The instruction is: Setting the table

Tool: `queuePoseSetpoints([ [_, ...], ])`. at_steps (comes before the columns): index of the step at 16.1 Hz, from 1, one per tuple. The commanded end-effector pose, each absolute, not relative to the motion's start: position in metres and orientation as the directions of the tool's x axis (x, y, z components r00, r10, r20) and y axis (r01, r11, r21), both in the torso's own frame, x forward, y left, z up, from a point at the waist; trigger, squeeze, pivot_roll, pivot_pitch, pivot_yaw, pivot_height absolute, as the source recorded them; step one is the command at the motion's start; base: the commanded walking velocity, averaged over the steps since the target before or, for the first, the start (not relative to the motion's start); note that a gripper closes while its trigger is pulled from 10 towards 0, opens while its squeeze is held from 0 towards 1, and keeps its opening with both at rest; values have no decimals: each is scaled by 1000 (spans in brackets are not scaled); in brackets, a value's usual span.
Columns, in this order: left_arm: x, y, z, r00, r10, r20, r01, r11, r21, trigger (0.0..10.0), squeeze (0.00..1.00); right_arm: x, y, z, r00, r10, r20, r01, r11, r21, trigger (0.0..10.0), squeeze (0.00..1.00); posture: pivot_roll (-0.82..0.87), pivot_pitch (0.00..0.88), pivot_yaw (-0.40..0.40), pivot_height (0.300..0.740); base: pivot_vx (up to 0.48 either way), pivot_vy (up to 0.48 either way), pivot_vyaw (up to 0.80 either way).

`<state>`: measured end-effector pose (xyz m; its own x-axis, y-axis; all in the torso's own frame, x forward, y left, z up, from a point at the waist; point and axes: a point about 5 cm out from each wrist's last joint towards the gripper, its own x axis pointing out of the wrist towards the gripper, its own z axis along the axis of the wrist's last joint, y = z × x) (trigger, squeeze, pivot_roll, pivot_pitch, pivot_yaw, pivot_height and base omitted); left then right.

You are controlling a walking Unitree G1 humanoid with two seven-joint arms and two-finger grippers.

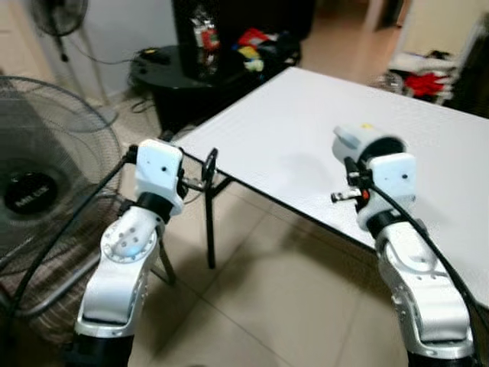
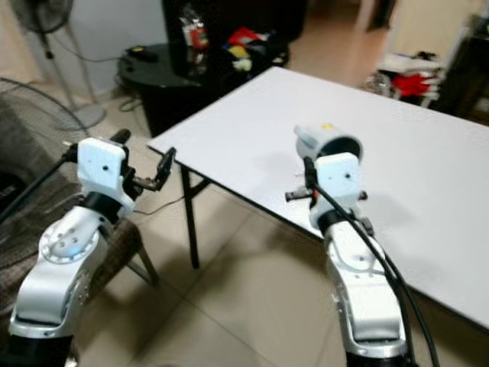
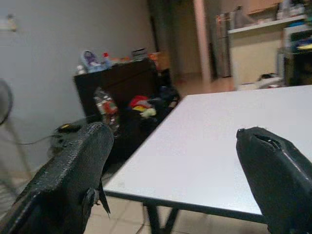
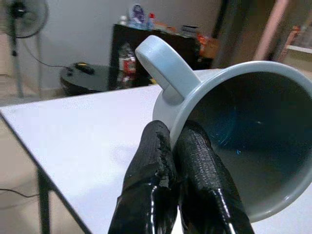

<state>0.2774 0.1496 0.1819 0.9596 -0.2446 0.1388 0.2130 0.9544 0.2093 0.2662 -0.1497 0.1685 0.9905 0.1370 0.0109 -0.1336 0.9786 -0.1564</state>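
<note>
Pinching a pale mug (image 4: 234,131) by its rim, the right gripper (image 4: 178,141) holds it tilted above the white tabletop (image 1: 306,130). Left gripper (image 3: 170,170) hovers beside the tabletop's corner, jaws wide.

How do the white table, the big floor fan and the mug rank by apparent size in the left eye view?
1. White table, largest.
2. Floor fan, partly cropped and nearer the camera, but clearly smaller than the table.
3. Mug, held in the right gripper, smallest.

Your right gripper (image 4: 171,161): fingers pinched shut, one each side of mug (image 4: 234,136) rim, arm raised forward. Your left gripper (image 3: 175,180): fingers spread wide, arm raised forward.
</note>
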Motion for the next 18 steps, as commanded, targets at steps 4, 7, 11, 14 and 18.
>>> queuePoseSetpoints([
  [4,281,152,184,962,-231,146,199,958,209,10000,0,270,-149,178,987,148,55,-135,971,-197,10000,0,-12,0,-10,740,416,0,0],
  [7,282,149,184,959,-245,146,211,954,210,10000,0,270,-151,179,987,150,48,-142,978,-150,10000,0,-17,0,-2,740,405,0,-800],
  [11,283,147,185,955,-256,147,223,952,209,10000,0,270,-151,180,987,154,52,-146,979,-144,10000,0,-20,0,1,740,393,0,-200],
  [14,284,146,185,954,-262,146,229,950,211,10000,0,270,-151,180,987,155,51,-146,978,-146,10000,0,-17,0,4,740,381,0,0],
  [18,286,146,186,951,-273,148,238,947,214,10000,0,271,-152,180,987,152,51,-143,980,-142,10000,0,-18,0,12,740,367,0,0],
])
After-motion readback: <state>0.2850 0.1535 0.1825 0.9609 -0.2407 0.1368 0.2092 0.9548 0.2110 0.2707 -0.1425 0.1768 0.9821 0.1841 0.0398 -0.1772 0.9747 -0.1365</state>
